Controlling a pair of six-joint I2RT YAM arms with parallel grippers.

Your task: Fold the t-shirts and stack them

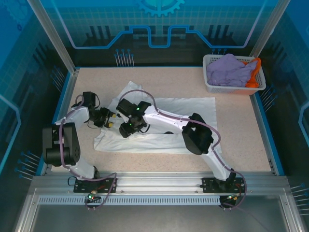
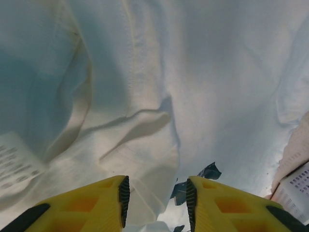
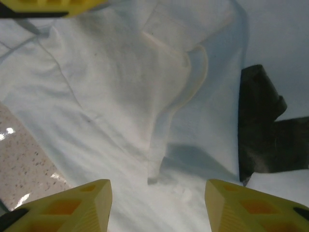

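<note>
A white t-shirt (image 1: 190,108) lies spread at table centre. A lavender t-shirt (image 1: 227,70) and an orange t-shirt (image 1: 254,72) sit in the basket (image 1: 208,87) at two o'clock. The left gripper (image 2: 157,193), at the shirt's nine o'clock side, has its jaws partly apart around a loose fold, seemingly unpinched. The right gripper (image 3: 158,193) is partly open and empty beside it. Closing on one layer only could drag the shirt crooked.

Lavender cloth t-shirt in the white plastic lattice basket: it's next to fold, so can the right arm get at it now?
Probably yes. The white plastic lattice basket is open-topped on the right arm's side, the lavender t-shirt lies on top, and bare table lies between.
</note>
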